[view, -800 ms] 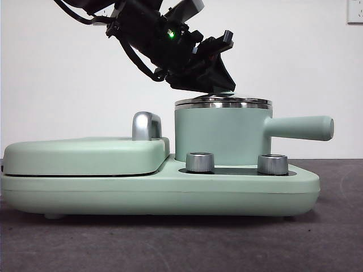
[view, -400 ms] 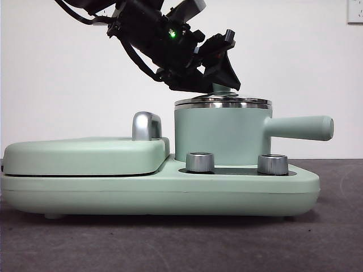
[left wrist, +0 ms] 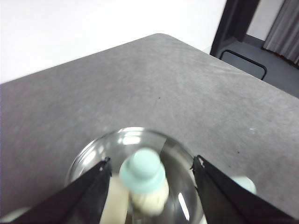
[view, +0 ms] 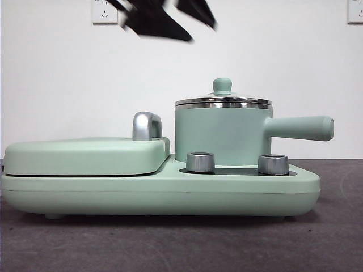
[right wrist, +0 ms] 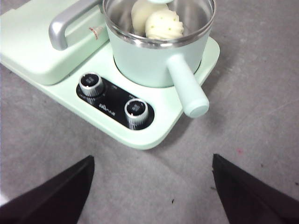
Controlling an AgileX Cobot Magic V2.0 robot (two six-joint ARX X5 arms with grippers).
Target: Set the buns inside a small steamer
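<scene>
the buns lay inside the small steamer [view: 222,133]: the ridged, green-flecked bun [right wrist: 163,25] touched the smooth bun [right wrist: 138,14], both seen through the glass lid [view: 223,101], which sat level on the steel rim. the steamer stood in the right-hand bay of the mint-green cooker base [view: 159,190], behind two steel dials [right wrist: 136,110], its long handle [view: 299,127] pointing straight toward the worktop's right edge. the flat griddle cover [view: 85,154] with its silver handle [view: 146,124] filled the left bay.

the left gripper [left wrist: 152,163] hung above and to the left of the lid knob [left wrist: 142,170], well clear of it, jaws spread wide and holding nothing; in the front view it appeared only as a blurred dark shape [view: 161,14] at the top edge. the right gripper [right wrist: 152,186] waited over the near worktop, jaws wide apart and empty, farther from the pot than the left. judged from this layout, the task appeared complete, with only withdrawal of the arm left.
</scene>
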